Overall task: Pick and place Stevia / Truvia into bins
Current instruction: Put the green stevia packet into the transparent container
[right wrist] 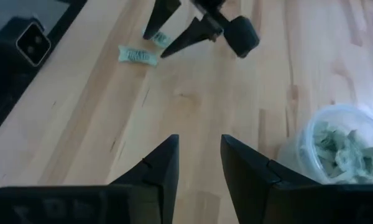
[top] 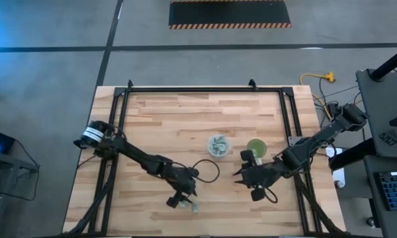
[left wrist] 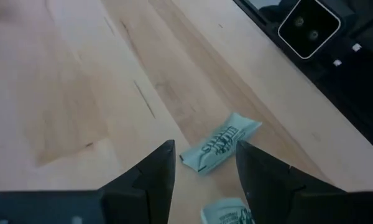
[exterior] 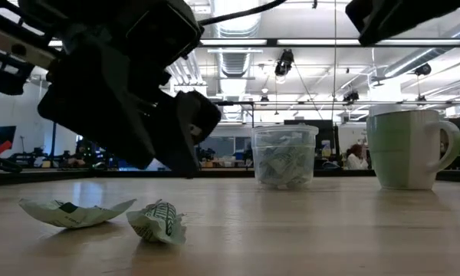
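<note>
Task status is judged well advanced but not complete. The clear cup (top: 219, 146) stands near the middle of the table (top: 185, 119) and holds a heap of sachets; the low view shows it filled to a good part of its height. The green cup (top: 256, 148) stands just beside it; its contents cannot be told from any view. Two sachets remain loose on the wood near the front edge: one sachet (left wrist: 219, 144) lies flat, printed face up, and a second sachet (left wrist: 227, 213) lies just beside it, crumpled. The left gripper (top: 183, 196) hovers directly over this pair, jaws apart, the flat sachet showing between the fingers in the left wrist view; no contact is visible. The right gripper (top: 246, 173) waits near the green cup, jaws apart and holding nothing. Outstanding work, as judged: both loose sachets are still to be picked and binned. No other stray sachets are visible on the table.
</note>
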{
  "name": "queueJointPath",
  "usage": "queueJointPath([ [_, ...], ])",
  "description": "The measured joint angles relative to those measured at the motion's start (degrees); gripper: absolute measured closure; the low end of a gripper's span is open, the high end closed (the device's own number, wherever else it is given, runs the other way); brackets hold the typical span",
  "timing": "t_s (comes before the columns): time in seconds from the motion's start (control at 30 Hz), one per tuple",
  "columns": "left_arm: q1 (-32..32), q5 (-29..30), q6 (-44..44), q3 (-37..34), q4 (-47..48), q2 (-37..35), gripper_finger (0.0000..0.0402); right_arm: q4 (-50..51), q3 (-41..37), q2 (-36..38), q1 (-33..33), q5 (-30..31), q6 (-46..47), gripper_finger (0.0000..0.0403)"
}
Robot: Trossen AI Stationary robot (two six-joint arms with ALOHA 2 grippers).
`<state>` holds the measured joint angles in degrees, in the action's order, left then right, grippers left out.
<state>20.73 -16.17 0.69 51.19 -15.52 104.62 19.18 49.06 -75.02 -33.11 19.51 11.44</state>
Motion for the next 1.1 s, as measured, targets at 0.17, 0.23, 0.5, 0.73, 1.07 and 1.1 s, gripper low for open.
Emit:
queueJointPath([
  [0.17, 0.3, -0.54, -0.02, 0.58, -0.54, 2.38, 0.0249, 0.14, -0.2, -0.09, -0.29, 0.0, 0.61, 0.0303],
  [0.23, 0.33, -0.54, -0.03, 0.6, -0.41, 3.22, 0.0249, 0.32, -0.4, -0.09, -0.29, 0.0, 0.63, 0.0306],
  [0.5, 0.26, -0.43, -3.07, 2.74, -0.34, 5.75, 0.0253, 0.31, -0.9, -0.09, -0.27, 0.04, 2.0, 0.0322],
  [0.73, -0.15, 0.56, -4.73, 2.78, 0.31, 5.77, 0.0329, -0.15, -2.23, -0.09, -0.27, 0.04, 2.12, 0.0334],
  [1.07, -0.7, 1.64, -6.8, 3.22, 0.69, 5.77, 0.0394, -0.26, -3.16, -0.09, -0.27, 0.04, 2.12, 0.0329],
  [1.1, -0.72, 2.06, -6.02, 3.22, 0.64, 5.77, 0.0394, -0.26, -3.2, -0.09, -0.27, 0.04, 2.12, 0.0328],
])
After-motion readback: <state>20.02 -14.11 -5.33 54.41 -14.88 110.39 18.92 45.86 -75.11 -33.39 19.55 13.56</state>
